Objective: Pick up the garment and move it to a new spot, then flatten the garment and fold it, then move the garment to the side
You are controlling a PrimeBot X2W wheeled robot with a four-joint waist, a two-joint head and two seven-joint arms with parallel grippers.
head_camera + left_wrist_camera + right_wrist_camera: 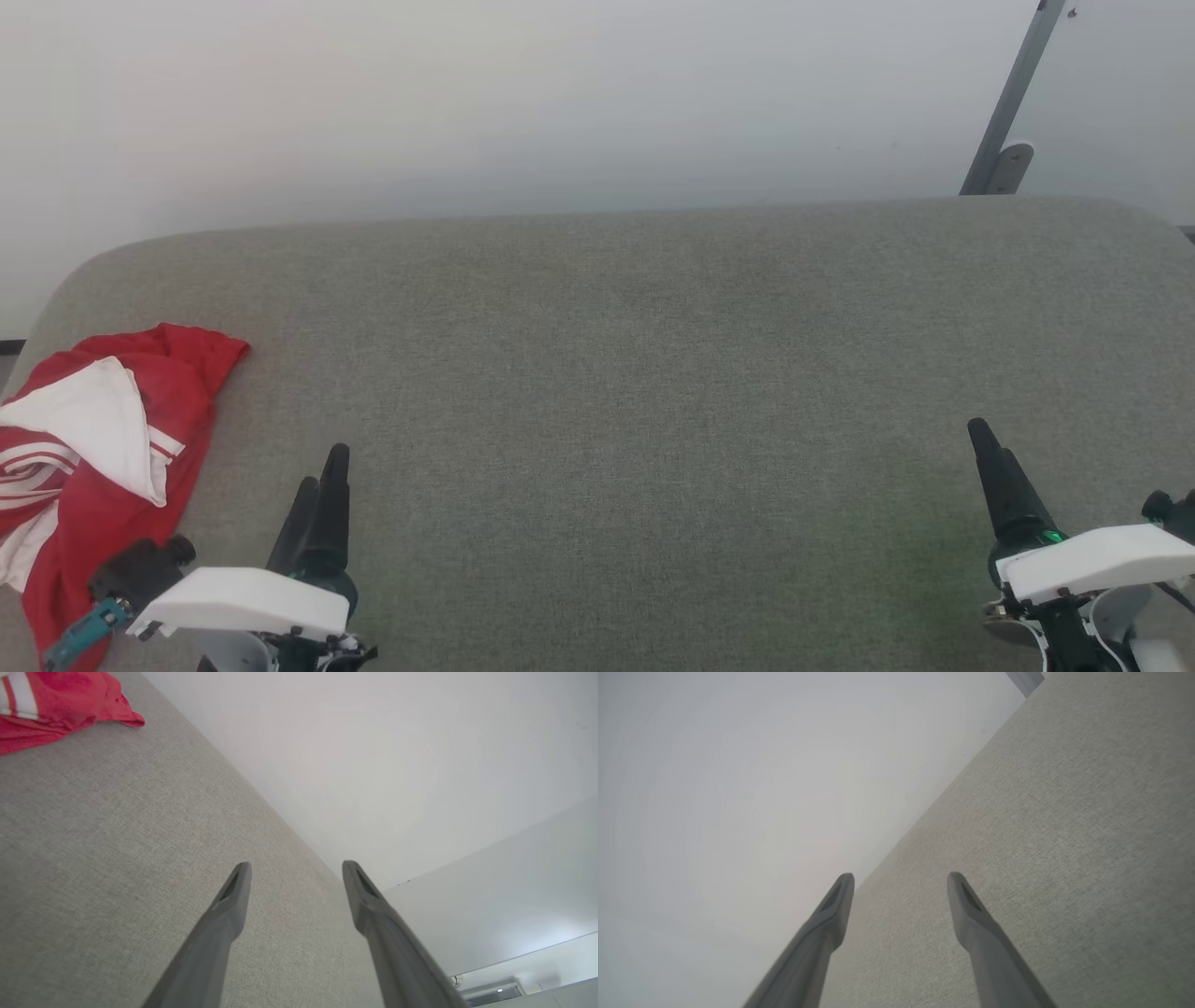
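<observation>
Nearest the robot, the white wrist housings cover the base of each pincer in the head view. The left pincer (323,469) shows its two dark fingers almost overlapping, and the right pincer (979,433) reads as a single finger. The wrist views settle it: the left pincer (296,864) and the right pincer (901,875) both stand wide apart, holding nothing and touching nothing.

Just to the left of the left pincer lies the garment (103,439) – a crumpled red T-shirt with a white sleeve and striped trim. It is cut off by the frame's left edge and partly hidden behind the left wrist. The left wrist view catches only its red corner (60,700) with white stripes.

It lies at the left end of the grey fabric-covered counter (635,373). Beyond is a pale wall (467,112) and a slanted grey metal post (1013,103), cropped at the top.
</observation>
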